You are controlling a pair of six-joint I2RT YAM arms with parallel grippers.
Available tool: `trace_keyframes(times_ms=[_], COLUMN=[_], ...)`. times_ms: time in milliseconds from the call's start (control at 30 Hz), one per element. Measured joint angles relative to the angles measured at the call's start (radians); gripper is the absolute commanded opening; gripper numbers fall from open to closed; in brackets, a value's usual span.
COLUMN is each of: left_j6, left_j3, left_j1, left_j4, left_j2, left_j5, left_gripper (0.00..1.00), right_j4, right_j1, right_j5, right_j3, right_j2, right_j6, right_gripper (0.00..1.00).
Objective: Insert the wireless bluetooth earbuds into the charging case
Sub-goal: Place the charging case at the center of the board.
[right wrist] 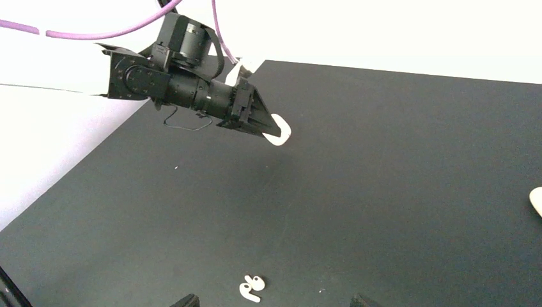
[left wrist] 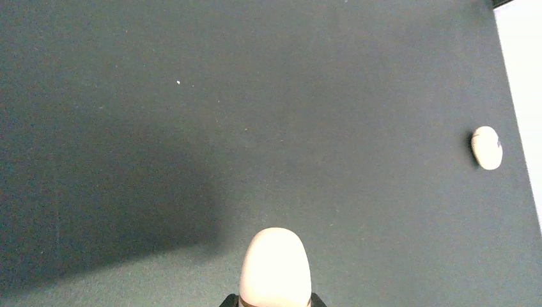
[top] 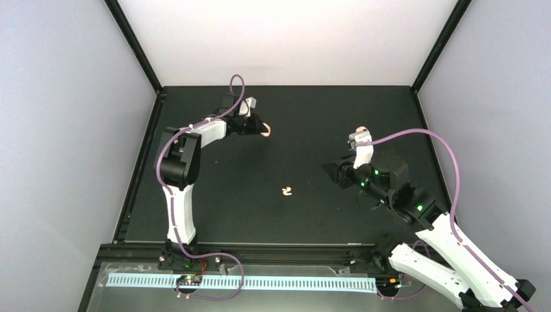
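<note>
Black table (top: 247, 214); earbuds (top: 286, 191) lie together near its middle; a pale oval (left wrist: 486, 148) lies near its edge.

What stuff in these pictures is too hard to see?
- Cream piece in the left gripper: the gripper hides part of it in every view.
- Pale thing: cut off by the right wrist view's right edge.
- Earbuds on the table: too small in the top view to count.
</note>
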Motion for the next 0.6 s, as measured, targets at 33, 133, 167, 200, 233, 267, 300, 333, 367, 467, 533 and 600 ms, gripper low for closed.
trace_keyframes(times_ms=[33, 133, 167, 200, 233, 267, 300, 333, 367, 467, 533, 600], left_j6=[0.001, 0.005, 0.005, 0.006, 0.006, 0.006, 0.007, 0.007, 0.008, 0.013, 0.018, 0.022], left_j3=[0.011, 0.043, 0.050, 0.056, 0.061, 0.064, 0.065, 0.066, 0.066, 0.066, 0.066, 0.066], left_j1=[0.000, 0.000, 0.000, 0.000, 0.000, 0.000, 0.000, 0.000, 0.000, 0.000, 0.000, 0.000], left_j4=[-0.011, -0.041, -0.049, -0.058, -0.063, -0.069, -0.076, -0.082, -0.086, -0.101, -0.112, -0.115], left_j2=[0.014, 0.047, 0.053, 0.057, 0.060, 0.063, 0.064, 0.066, 0.068, 0.076, 0.081, 0.084], left_j5=[0.000, 0.001, 0.000, -0.001, -0.002, -0.006, -0.009, -0.014, -0.018, -0.034, -0.043, -0.048], left_gripper=[0.01, 0.04, 0.07, 0.09, 0.10, 0.12, 0.16, 0.20, 0.23, 0.29, 0.33, 0.39], right_j4=[0.002, 0.006, 0.007, 0.007, 0.007, 0.007, 0.007, 0.008, 0.008, 0.008, 0.008, 0.008], right_j1=[0.000, 0.000, 0.000, 0.000, 0.000, 0.000, 0.000, 0.000, 0.000, 0.000, 0.000, 0.000], right_j5=[0.000, 0.000, 0.000, 0.001, 0.001, 0.001, 0.001, 0.001, 0.001, 0.003, 0.005, 0.005], right_j3=[0.000, 0.000, 0.000, 0.000, 0.000, 0.000, 0.000, 0.000, 0.000, 0.002, 0.003, 0.003], right_j2=[0.003, 0.014, 0.019, 0.024, 0.027, 0.029, 0.030, 0.031, 0.032, 0.040, 0.047, 0.051], right_j6=[0.000, 0.001, 0.001, 0.001, 0.001, 0.001, 0.001, 0.000, 0.000, -0.001, -0.003, -0.003], right_gripper=[0.61, 0.61, 0.61, 0.61, 0.61, 0.61, 0.61, 0.61, 0.61, 0.61, 0.61, 0.62])
